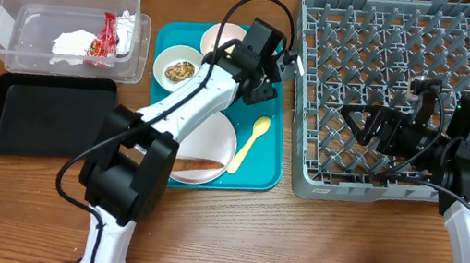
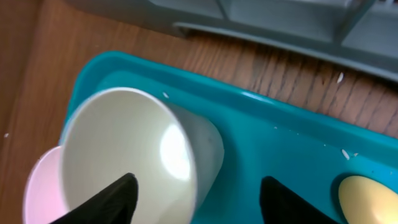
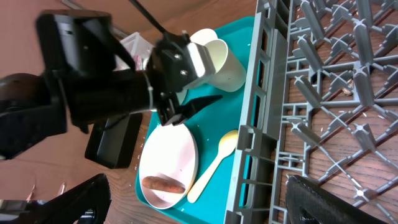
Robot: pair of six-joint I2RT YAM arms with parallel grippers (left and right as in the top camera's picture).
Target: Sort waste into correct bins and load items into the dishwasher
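Left gripper (image 2: 198,180) gapes astride the cup (image 2: 137,149) wall, twelve o'clock on my teal tray (image 2: 280,143). Napkin (image 1: 69,40) and wrapper (image 1: 104,37) lie in the clear tub (image 1: 2,3); the rack (image 1: 402,73) at three o'clock, under the wide-open right gripper (image 3: 198,186), holds nothing yet.

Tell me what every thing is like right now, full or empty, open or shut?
Clear tub, holds napkin and red wrapper.
Black tray, empty.
Dish rack, no dishes in it.
White cup, empty.
Small bowl, brown crumbs inside.
Plate, sausage stick on it.
Left gripper, open above the cup.
Right gripper, open, holding nothing.
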